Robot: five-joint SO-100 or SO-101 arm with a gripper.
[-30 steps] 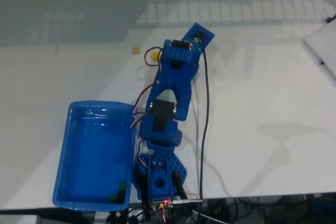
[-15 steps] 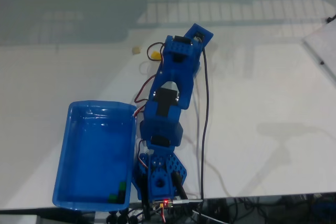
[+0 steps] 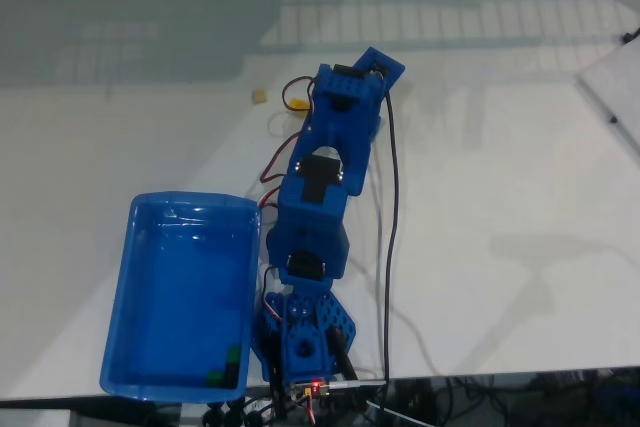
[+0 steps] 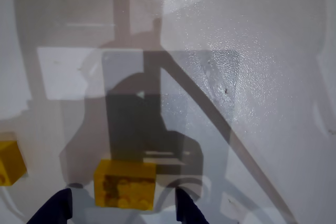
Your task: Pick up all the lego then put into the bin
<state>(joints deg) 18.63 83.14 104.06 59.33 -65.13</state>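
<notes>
White glossy tabletop (image 4: 252, 77) runs under everything, catching window reflections. At the bottom of the wrist view the blue two-finger claw (image 4: 123, 208) stands open, its tips either side of a bright yellow blocky lego brick (image 4: 125, 183) lying on the table; whether they touch it is hard to tell. A second yellow brick (image 4: 10, 162) sits at the lower left edge of that view. In the fixed view a small pale tan brick (image 3: 260, 96) lies upper left of the blue arm (image 3: 320, 197), and the shallow glossy blue plastic bin (image 3: 180, 292) occupies the lower left, with small green and dark pieces (image 3: 225, 367) in its bottom corner.
</notes>
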